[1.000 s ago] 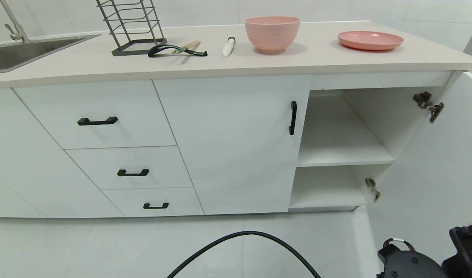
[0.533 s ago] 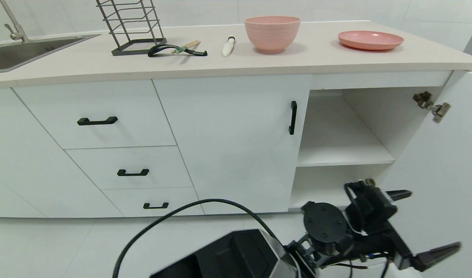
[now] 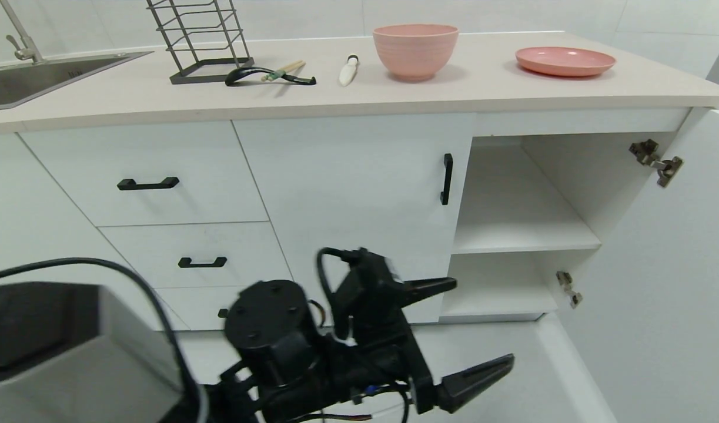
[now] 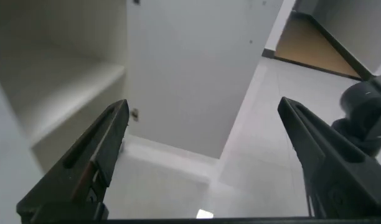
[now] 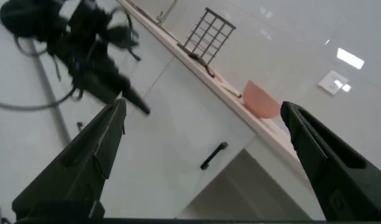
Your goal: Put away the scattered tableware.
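Note:
On the countertop (image 3: pixel 159 97) stand a pink bowl (image 3: pixel 415 50) and a pink plate (image 3: pixel 565 60) at the right. Left of the bowl lie a white utensil (image 3: pixel 348 70), wooden chopsticks (image 3: pixel 284 70) and a black spoon (image 3: pixel 265 75). My left gripper (image 3: pixel 481 321) hangs low in front of the cabinet doors, open and empty, its fingers pointing toward the open cabinet (image 3: pixel 524 229). The left wrist view has the left gripper (image 4: pixel 203 102) facing that cabinet's shelf and door. My right gripper (image 5: pixel 202 106) is open and empty, low and well back from the counter; past it shows the bowl (image 5: pixel 262 99).
A black wire rack (image 3: pixel 200 41) stands on the counter near the sink (image 3: pixel 42 73). The open cabinet door (image 3: pixel 659 264) juts out at the right. Three drawers with black handles (image 3: pixel 147 184) are at the left, a shut door with a handle (image 3: pixel 446 179) mid-way.
My left arm has swung across the head view from the lower right corner to the lower left-centre, its gripper open throughout. The tableware has not moved.

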Available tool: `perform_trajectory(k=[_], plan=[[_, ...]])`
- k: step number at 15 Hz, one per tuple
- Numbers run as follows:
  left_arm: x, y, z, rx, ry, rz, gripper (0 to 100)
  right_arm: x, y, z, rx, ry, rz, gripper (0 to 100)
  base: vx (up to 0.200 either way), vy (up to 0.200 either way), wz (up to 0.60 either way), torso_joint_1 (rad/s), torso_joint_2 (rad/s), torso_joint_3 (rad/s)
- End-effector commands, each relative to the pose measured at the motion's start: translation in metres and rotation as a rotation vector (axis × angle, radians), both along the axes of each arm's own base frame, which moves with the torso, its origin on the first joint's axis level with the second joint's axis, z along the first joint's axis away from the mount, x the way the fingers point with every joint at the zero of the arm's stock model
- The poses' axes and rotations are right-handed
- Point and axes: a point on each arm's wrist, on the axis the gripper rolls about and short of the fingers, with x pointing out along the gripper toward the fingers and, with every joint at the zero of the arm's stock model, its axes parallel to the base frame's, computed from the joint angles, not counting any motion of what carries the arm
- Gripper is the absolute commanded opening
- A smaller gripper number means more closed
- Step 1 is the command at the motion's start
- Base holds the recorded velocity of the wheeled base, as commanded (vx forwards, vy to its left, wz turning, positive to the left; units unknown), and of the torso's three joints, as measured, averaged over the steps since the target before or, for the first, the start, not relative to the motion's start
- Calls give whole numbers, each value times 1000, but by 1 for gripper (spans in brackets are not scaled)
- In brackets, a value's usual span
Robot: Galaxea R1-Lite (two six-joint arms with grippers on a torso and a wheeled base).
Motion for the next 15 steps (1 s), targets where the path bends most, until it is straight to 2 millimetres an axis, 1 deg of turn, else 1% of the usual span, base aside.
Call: perform_trajectory(k=[1,2,3,4,5,7,8,9,10,12,14,15], plan=[[-47,86,52,-104,-96,101,100,-12,1,-8,4,-3,36,100,0,0,0,0,0,0],[-57,102,58,-125,-109,131,100,-16,1,-12,5,26,36,100,0,0,0,0,0,0],[-68,129,62,-146,-129,204,100,-26,1,-24,5,88,36,100,0,0,0,0,0,0],[-77,150,61,-152,-149,276,100,-34,0,-37,5,157,38,100,0,0,0,0,0,0],[-90,172,62,-169,-187,360,100,-45,0,-55,3,232,46,100,0,0,0,0,0,0],[-116,199,67,-212,-280,474,100,-59,-1,-82,13,315,34,100,0,0,0,0,0,0],[-118,201,68,-215,-290,486,100,-60,-1,-84,19,319,25,100,0,0,0,0,0,0],[-141,217,71,-206,-370,590,100,-60,-2,-97,139,424,-130,100,0,0,0,0,0,0],[-153,223,67,-164,-405,660,100,-57,-4,-101,226,495,-220,100,0,0,0,0,0,0],[-183,232,46,-74,-401,778,100,-53,-8,-110,380,634,-378,100,0,0,0,0,0,0],[-213,234,22,-11,-344,866,100,-50,-10,-123,413,760,-503,100,0,0,0,0,0,0],[-221,234,15,5,-323,896,100,-50,-11,-125,419,775,-522,100,0,0,0,0,0,0]])
